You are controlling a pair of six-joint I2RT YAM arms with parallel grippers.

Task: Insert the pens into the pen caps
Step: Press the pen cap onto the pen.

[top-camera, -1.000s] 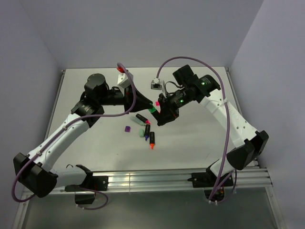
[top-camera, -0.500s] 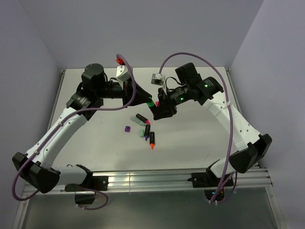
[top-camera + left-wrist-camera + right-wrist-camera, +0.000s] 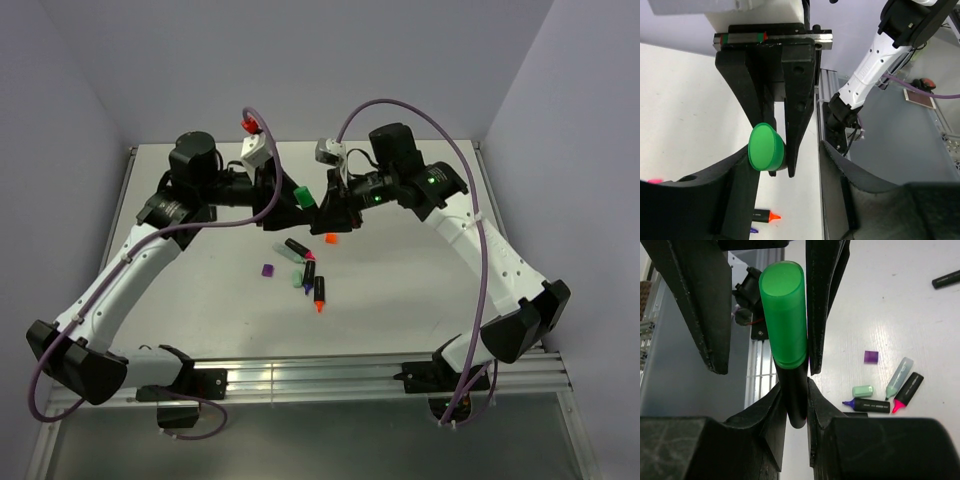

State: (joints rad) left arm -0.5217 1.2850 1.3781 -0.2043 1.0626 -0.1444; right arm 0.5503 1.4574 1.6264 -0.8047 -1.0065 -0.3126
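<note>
Pen (image 3: 796,395) w/ green cap (image 3: 785,315) clamped in R jaws

The left arm (image 3: 120,285) and right arm (image 3: 478,245) match: white shells on the long links, rounded black housings at the joints, and black clamps at the near bases (image 3: 185,385). A purple cable (image 3: 395,103) loops along each arm. Two green lights (image 3: 432,180) glow on the right arm. Each wrist carries a small camera block (image 3: 258,153), white on the left with a red plug (image 3: 249,124), grey on the right. The fingers (image 3: 799,90) are flat matte-black blades with round holes, hung from a silver rail (image 3: 785,39) bearing a red-and-green strip.
</note>
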